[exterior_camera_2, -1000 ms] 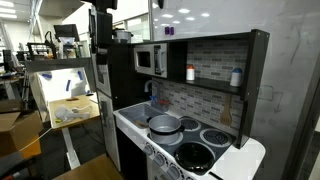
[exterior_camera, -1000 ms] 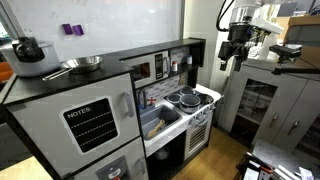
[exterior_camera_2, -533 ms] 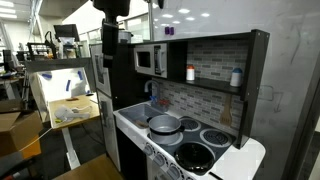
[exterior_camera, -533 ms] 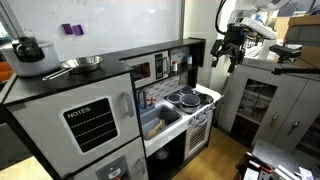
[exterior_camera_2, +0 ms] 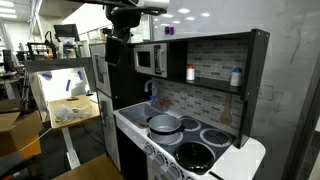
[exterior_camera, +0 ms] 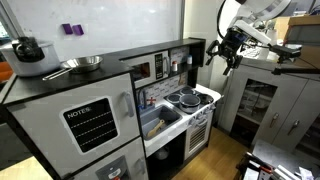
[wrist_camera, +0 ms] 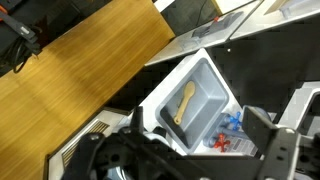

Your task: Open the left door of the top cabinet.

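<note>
Hand: I see my black Robotiq gripper [exterior_camera: 228, 50] in the air off the end of the toy kitchen, tilted, touching nothing.
Hand state: in the wrist view the gripper [wrist_camera: 185, 145] has its two dark fingers [wrist_camera: 268, 140] spread wide, with nothing between them, so I read it as released.
Arm: in an exterior view the gripper [exterior_camera_2: 114, 55] hangs from above in front of the tall grey block, at about the level of the upper unit.
Task door: the small squarish left door with dark window pane and pale frame [exterior_camera: 140, 71] sits at the fridge end of the upper unit; I also see it here [exterior_camera_2: 150, 60]. It lies flush with its frame, closed.
Door to hand: apart, no contact in either exterior view.
Top cabinet: the long, low black-framed top cabinet [exterior_camera: 172, 48] runs above the counter; its open shelf end [exterior_camera_2: 215, 45] holds two small bottles.
Below the hand: the wrist view looks down on a grey plastic sink basin [wrist_camera: 212, 75] with a yellow wooden spoon [wrist_camera: 184, 103] lying in it, and wooden flooring [wrist_camera: 90, 50] beside the kitchen.
Fridge block: the large grey chalkboard door marked NOTES [exterior_camera: 90, 122] is shut; a silver pan [exterior_camera: 80, 64] and a large light-grey pot stand on top.
Stove: a silver pot [exterior_camera_2: 165, 124] stands on the hob under the top cabinet.
</note>
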You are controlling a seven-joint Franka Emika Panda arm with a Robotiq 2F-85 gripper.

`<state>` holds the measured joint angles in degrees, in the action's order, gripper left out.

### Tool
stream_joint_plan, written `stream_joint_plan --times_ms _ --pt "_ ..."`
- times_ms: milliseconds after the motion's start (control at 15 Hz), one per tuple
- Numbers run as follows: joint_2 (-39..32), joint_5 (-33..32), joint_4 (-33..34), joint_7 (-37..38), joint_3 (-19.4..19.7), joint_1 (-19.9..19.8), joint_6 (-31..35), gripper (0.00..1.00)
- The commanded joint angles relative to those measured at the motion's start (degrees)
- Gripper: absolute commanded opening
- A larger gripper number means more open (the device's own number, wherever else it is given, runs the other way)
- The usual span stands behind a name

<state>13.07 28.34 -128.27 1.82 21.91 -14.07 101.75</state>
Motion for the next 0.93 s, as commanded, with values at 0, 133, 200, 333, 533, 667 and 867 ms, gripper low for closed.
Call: stream_joint_plan --times_ms 0,133,200,333,533,667,867 --pt "-4.1 6.1 2.6 3.4 0.2 -1.6 -1.8 1.0" --pt "-5.5 9.4 2.9 5.6 0.0 -2.2 -1.1 1.0" --pt "-6.1 11.1 3.1 6.4 -0.1 -2.5 -0.8 1.0" --pt "-7.1 14.2 3.4 7.6 -0.2 -2.9 -0.4 1.0" --pt "-8.6 18.6 3.6 9.7 -0.3 -3.6 0.7 1.0" --pt "-9.8 21.5 3.7 10.7 -0.2 -4.1 1.2 1.0" --pt "-9.5 21.1 2.8 9.7 -0.6 -4.4 1.7 1.0"
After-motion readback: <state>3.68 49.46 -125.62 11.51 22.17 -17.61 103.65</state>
